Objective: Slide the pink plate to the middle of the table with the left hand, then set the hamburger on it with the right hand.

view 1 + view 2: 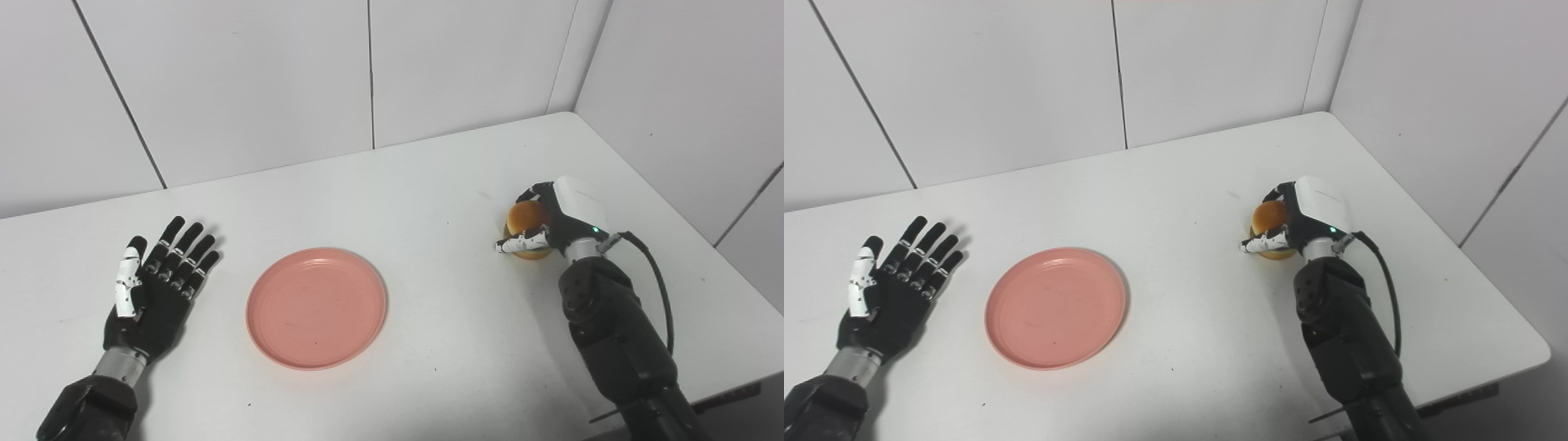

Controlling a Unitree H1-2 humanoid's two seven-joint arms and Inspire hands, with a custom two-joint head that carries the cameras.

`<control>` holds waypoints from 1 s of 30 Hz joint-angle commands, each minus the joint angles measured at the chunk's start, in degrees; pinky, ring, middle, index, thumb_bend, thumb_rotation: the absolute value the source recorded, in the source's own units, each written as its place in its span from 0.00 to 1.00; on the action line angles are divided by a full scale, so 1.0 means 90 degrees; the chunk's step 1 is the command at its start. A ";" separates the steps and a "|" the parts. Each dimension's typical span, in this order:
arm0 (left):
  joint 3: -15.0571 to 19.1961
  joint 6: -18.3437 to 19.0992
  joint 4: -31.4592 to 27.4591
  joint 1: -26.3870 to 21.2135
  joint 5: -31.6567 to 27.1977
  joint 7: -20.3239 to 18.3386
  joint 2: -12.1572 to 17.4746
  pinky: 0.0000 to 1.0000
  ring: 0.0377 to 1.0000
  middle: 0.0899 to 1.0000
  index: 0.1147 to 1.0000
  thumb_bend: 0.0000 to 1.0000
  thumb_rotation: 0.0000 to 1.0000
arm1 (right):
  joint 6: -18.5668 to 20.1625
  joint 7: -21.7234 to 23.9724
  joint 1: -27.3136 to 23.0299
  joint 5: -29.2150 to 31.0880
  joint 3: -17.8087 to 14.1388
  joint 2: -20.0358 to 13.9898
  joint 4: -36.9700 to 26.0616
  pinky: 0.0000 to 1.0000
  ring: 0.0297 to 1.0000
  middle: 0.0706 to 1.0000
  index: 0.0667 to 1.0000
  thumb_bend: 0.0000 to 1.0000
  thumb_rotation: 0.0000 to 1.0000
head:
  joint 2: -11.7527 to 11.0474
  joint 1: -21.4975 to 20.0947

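Both hands apart — left hand (153, 288) splayed, right hand (560, 223) clasping hamburger (525, 222).

Bare tabotop is not the word here: bare tabletop (441, 257) is left between the pink plate (316, 306) and the hamburger (527, 228) near the right edge. The left edge is occupied by the left robot hand (153, 282).

Bright, even overhead light, soft faint shadows, mild glare on the white table (429, 184), sharp focus.
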 commanded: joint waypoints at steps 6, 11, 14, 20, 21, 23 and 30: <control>-0.0083 0.0611 0.0386 0.0445 0.0157 0.0300 0.0007 0.95 0.92 0.93 0.93 0.38 1.00 | 0.0036 -0.0126 -0.0045 0.0100 -0.0143 -0.0215 -0.0619 0.30 0.37 0.40 0.51 0.52 0.00 | -0.0013 0.0145; -0.0123 0.0549 0.0369 0.0469 0.0171 0.0266 -0.0046 0.96 0.93 0.94 0.94 0.38 1.00 | 0.0036 0.0037 -0.0053 0.0045 -0.0085 -0.0284 -0.1145 0.31 0.38 0.40 0.51 0.51 0.00 | -0.0025 0.0291; -0.0135 0.0534 0.0345 0.0490 0.0181 0.0278 -0.0082 0.96 0.93 0.93 0.94 0.38 1.00 | 0.0036 0.0155 -0.0087 -0.0026 -0.0015 -0.0297 -0.1412 0.30 0.37 0.40 0.51 0.51 0.00 | -0.0033 0.0376; -0.0252 0.0432 0.0165 0.0591 0.0280 0.0272 -0.0145 0.96 0.93 0.94 0.95 0.37 1.00 | 0.0041 0.0548 -0.0349 -0.0444 0.0305 -0.0142 -0.1971 0.30 0.36 0.39 0.51 0.52 0.00 | -0.0009 0.0676; -0.0277 0.0413 0.0131 0.0612 0.0289 0.0272 -0.0162 0.96 0.93 0.95 0.95 0.37 1.00 | 0.0038 0.0631 -0.0397 -0.0467 0.0368 -0.0124 -0.2054 0.29 0.36 0.39 0.51 0.52 0.00 | -0.0001 0.0812; -0.0335 0.0366 0.0064 0.0653 0.0325 0.0298 -0.0198 0.96 0.93 0.95 0.95 0.38 1.00 | 0.0033 0.0766 -0.0464 -0.0481 0.0456 -0.0106 -0.2163 0.29 0.35 0.39 0.50 0.52 0.00 | 0.0016 0.0983; -0.0579 0.0142 -0.0231 0.0802 0.0649 0.0518 -0.0395 0.94 0.92 0.93 0.94 0.40 1.00 | 0.0019 0.1294 -0.0812 -0.0696 0.1025 0.0131 -0.2343 0.26 0.33 0.38 0.51 0.52 0.00 | 0.0116 0.1895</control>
